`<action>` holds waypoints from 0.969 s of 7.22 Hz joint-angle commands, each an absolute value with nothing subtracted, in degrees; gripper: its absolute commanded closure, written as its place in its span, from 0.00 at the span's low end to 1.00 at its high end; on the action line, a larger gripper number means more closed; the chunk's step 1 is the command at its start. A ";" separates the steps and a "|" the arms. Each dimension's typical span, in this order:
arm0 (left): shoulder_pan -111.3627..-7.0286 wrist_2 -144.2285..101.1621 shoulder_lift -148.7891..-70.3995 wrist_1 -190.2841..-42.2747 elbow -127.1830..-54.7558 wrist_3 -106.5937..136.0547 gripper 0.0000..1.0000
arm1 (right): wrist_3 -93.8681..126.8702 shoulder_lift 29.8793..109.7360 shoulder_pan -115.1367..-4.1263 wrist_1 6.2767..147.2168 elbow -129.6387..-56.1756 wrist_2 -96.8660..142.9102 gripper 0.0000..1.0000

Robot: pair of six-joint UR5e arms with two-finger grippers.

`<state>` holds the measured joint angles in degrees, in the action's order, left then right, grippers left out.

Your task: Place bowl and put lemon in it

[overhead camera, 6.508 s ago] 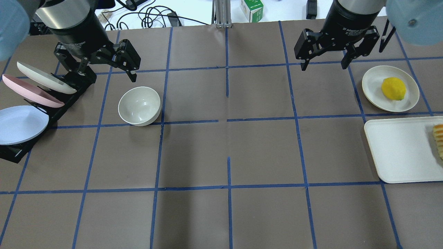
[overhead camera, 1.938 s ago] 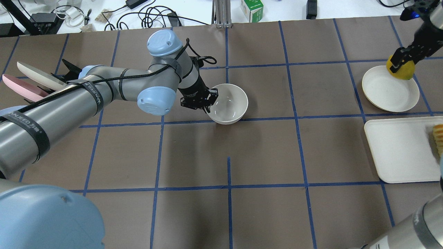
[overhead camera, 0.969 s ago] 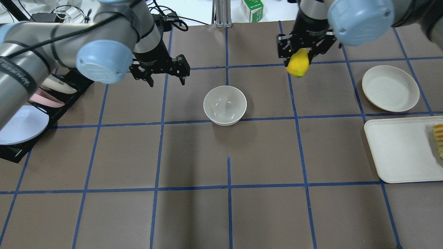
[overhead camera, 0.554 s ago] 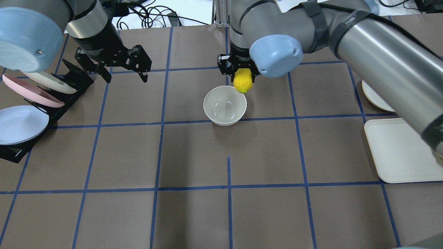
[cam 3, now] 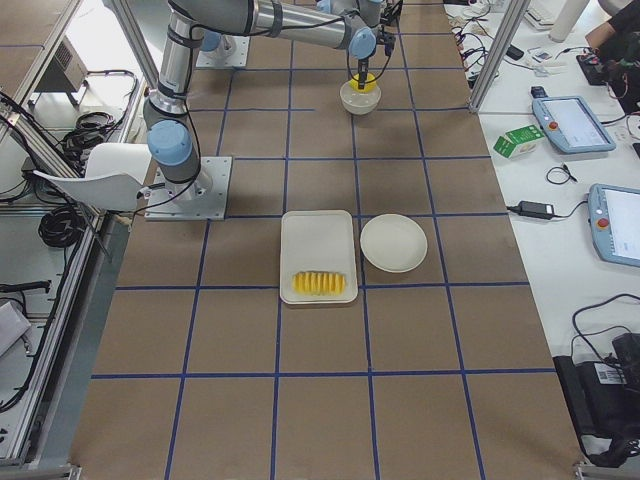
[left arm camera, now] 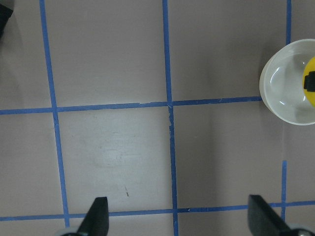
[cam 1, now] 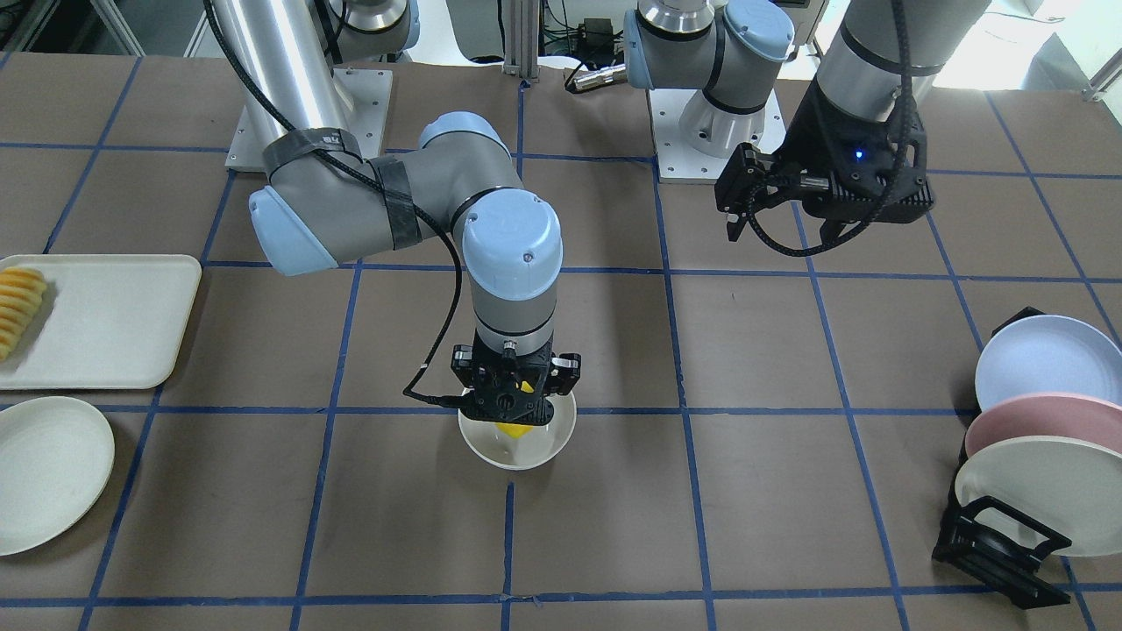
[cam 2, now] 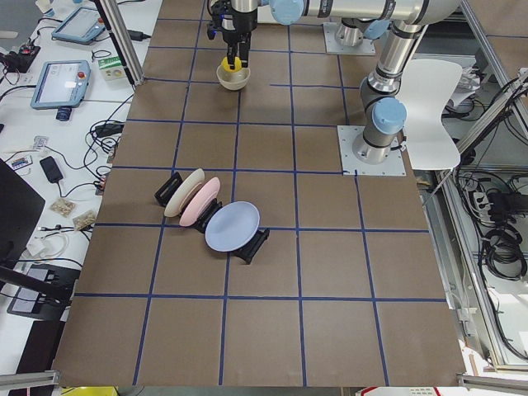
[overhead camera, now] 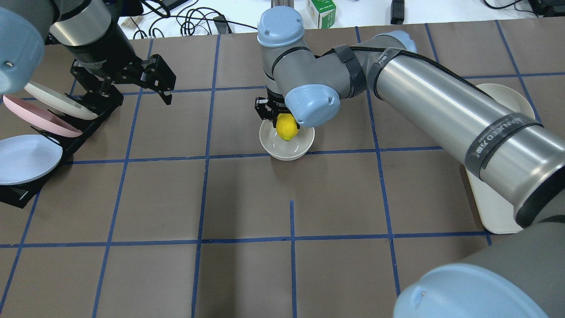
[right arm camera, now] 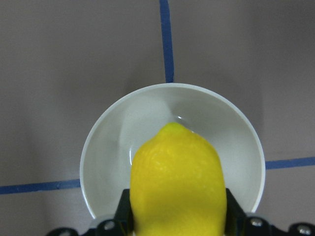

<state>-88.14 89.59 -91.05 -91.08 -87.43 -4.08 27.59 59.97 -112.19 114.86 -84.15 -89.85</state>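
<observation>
The off-white bowl (overhead camera: 302, 147) stands upright near the table's middle; it also shows in the front view (cam 1: 539, 449) and the right wrist view (right arm camera: 106, 142). My right gripper (overhead camera: 285, 123) is shut on the yellow lemon (overhead camera: 286, 128) and holds it pointing down over the bowl's middle, its lower tip at about rim height (cam 1: 512, 430). The lemon fills the bottom of the right wrist view (right arm camera: 177, 182). My left gripper (overhead camera: 132, 90) is open and empty, high over the table near the plate rack, well left of the bowl (left arm camera: 285, 93).
A black rack (overhead camera: 95, 108) with three plates stands at the left edge. A shallow white plate (cam 1: 44, 473) and a white tray (cam 1: 105, 333) with sliced yellow food (cam 1: 17, 302) lie on the right side. My right arm stretches across the right half.
My right gripper has carried the lemon left and down from beside the bowl's rim to over its middle. My left gripper has drawn back a little toward the rack, still open.
</observation>
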 commanded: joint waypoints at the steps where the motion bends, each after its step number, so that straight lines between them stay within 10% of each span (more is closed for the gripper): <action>1: -88.15 89.56 -90.70 -91.49 -87.45 -4.31 0.00 | 29.09 58.46 -112.32 120.27 -86.91 -89.74 0.70; 4: -87.80 89.47 -90.70 -91.49 -87.45 -4.31 0.00 | 28.65 57.04 -112.32 122.52 -87.10 -89.74 0.60; 6: -87.80 89.47 -90.70 -91.49 -87.45 -4.31 0.00 | 29.35 56.78 -112.32 122.52 -87.10 -89.82 0.08; 7: -87.80 89.47 -90.70 -91.49 -87.45 -4.31 0.00 | 29.09 57.13 -112.32 122.43 -87.10 -89.74 0.00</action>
